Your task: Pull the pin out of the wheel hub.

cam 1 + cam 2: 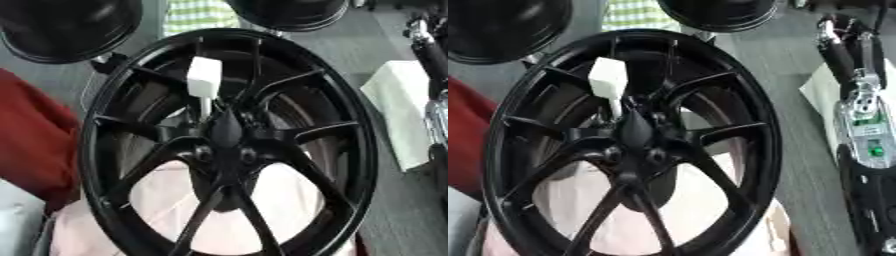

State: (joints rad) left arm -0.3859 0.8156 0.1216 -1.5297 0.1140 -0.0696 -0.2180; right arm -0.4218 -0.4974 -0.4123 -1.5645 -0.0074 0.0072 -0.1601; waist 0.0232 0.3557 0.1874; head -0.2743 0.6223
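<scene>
Nearby: second wheel (66, 27) behind wheel hub (226, 145); pin (204, 80) seated.

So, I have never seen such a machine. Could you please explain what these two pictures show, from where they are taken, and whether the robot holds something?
Both pictures come from one stereo camera in a humanoid robot's head, looking down: left eye and right eye, the same moment. The big black thing is a wheel with spokes, seen face on. At its hub stands a pin with a white block-shaped handle, not yet pulled out. At the right edge you see the robot's right arm, black with silver parts; its hand is open and empty; the left hand does not show. So nothing is held now. Behind the wheel lie pink cloth and red cloth.
</scene>
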